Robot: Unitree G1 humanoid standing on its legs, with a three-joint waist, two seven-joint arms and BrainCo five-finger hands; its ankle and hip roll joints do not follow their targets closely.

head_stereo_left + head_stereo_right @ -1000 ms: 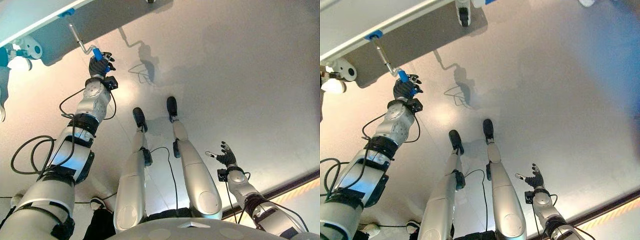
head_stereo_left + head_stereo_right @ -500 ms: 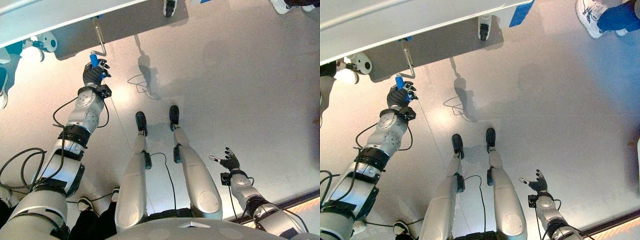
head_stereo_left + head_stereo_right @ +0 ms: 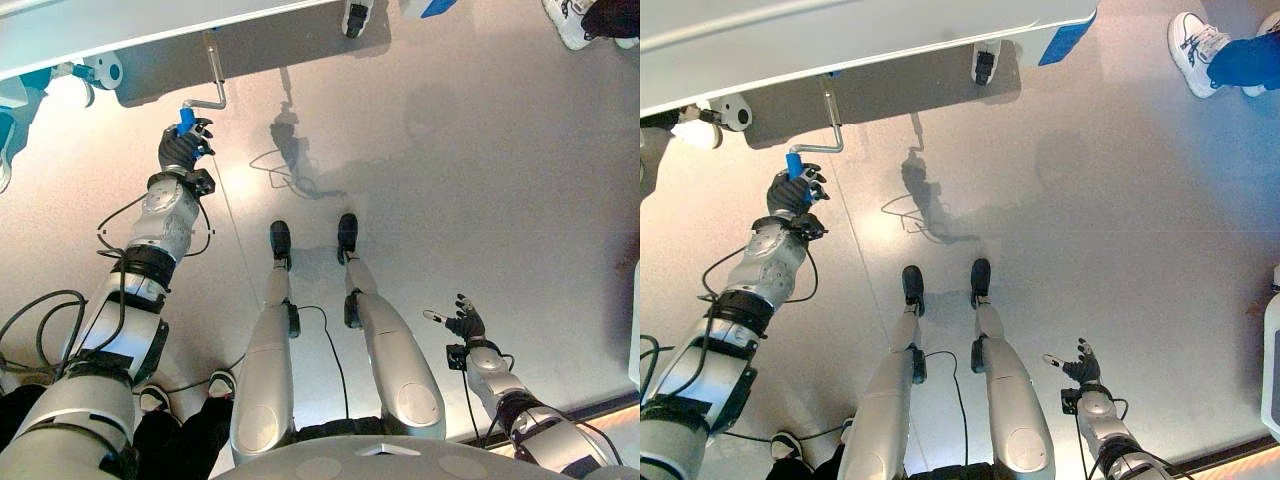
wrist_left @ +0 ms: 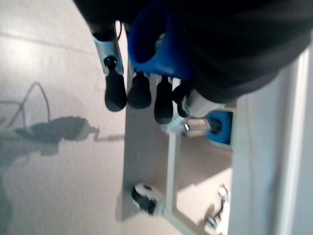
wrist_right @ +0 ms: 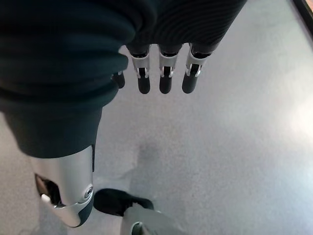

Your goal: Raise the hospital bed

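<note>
Grey floor under the hospital bed (image 3: 840,30): left robot hand (image 3: 180,148) grips the blue crank handle (image 3: 186,119); right robot hand (image 3: 464,323) hangs slack-fingered.

Left hand (image 3: 180,148) — arm outstretched, fingers curled; right hand (image 3: 466,324) low, fingers spread.

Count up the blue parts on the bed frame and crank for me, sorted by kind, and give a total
Blue crank grip, held in the left hand: 1
Blue collar where the crank shaft meets the bed: 1
Blue corner cap on the bed frame: 1
Total: 3
</note>
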